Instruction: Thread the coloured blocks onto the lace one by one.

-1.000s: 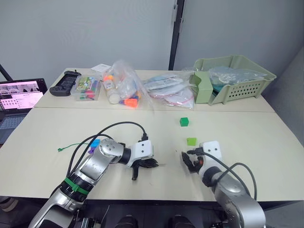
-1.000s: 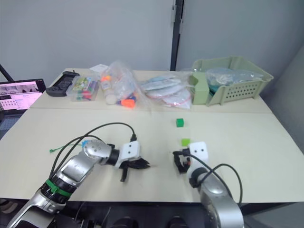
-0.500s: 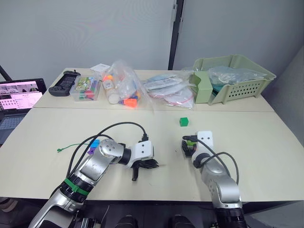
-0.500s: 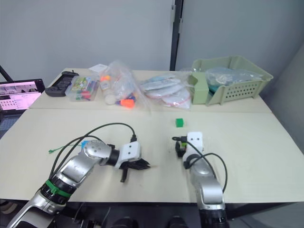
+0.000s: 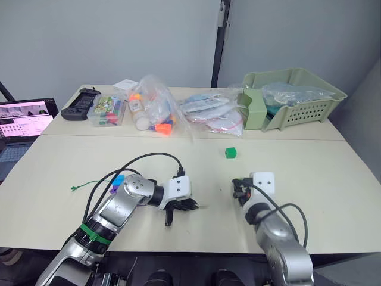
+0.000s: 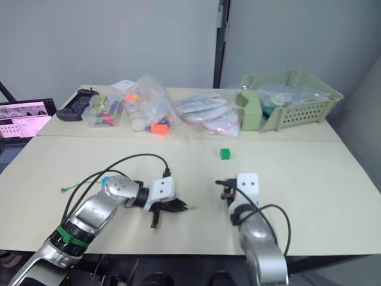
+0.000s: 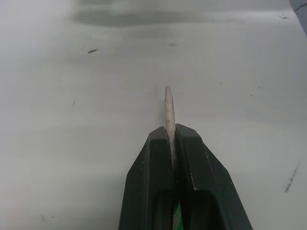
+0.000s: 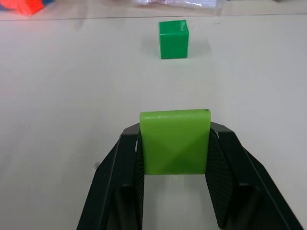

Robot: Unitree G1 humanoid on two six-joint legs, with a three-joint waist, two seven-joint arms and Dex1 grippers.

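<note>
Even, soft indoor light; wrist views slightly blurred

Pale beige worktop (image 5: 333, 179), seam noted across the far part. Laid on it: green block (image 5: 231, 153), green lace (image 5: 83, 186), plastic bags (image 5: 178, 113), green basket (image 5: 292, 98), clear box (image 5: 111, 111), black controller (image 5: 81, 104).

Lace (image 7: 169, 115) partly hidden between closed left gripper (image 7: 172, 139) fingers, laptop (image 5: 24, 128) cut by left edge, bag contents (image 5: 156, 107) unclear

left tool (image 7: 171, 135) clamped, right tool (image 8: 174, 143) gripping
</note>
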